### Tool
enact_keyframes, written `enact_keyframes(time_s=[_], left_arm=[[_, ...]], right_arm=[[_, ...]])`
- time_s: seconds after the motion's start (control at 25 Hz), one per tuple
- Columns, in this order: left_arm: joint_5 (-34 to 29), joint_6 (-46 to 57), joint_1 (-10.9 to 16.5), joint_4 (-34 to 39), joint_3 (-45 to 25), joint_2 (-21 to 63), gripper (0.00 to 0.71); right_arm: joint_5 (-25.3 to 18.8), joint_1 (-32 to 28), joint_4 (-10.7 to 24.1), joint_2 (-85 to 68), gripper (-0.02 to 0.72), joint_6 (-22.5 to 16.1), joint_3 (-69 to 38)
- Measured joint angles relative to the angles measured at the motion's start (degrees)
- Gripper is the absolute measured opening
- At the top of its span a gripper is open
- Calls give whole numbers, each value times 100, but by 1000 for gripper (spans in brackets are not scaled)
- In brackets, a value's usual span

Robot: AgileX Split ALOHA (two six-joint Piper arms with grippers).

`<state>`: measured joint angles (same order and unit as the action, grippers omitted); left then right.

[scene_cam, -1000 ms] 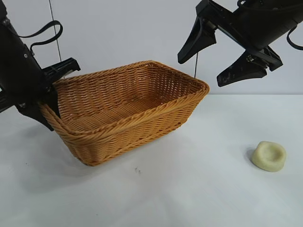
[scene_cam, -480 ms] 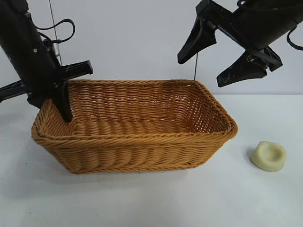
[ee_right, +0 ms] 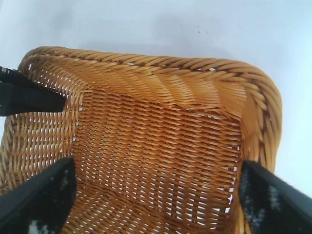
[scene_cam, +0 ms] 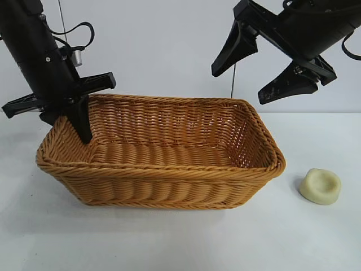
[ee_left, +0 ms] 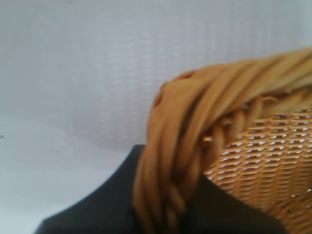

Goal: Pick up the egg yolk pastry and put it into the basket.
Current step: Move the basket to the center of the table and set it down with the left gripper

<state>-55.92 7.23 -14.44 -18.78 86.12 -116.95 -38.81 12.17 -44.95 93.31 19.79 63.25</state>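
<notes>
Above the basket's right end, your right gripper [scene_cam: 269, 66] hangs high with its fingers spread wide and nothing between them; its wrist view looks straight down into the woven floor. Over at the far left corner, your left gripper [scene_cam: 72, 116] is clamped on the braided rim of the basket [scene_cam: 169, 167], one finger inside the wall and one outside, and the left wrist view shows the rim pinched right against the dark pads. The egg yolk pastry [scene_cam: 320, 186] sits on the white table [scene_cam: 180, 243], just beside the basket's right end and apart from it, nearly beneath the right arm. Bring the right gripper outward and down over the pastry, centre it on the dimple, and close gently, since it looks soft. Hold the basket steady with the left.
</notes>
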Motion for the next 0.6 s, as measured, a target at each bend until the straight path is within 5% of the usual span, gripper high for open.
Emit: enact_keyframes(time_s=[0.6], left_arm=[[172,-252,6,-282,29,-804,92]], right_arm=[[0,0,4,0,648,-16,0]])
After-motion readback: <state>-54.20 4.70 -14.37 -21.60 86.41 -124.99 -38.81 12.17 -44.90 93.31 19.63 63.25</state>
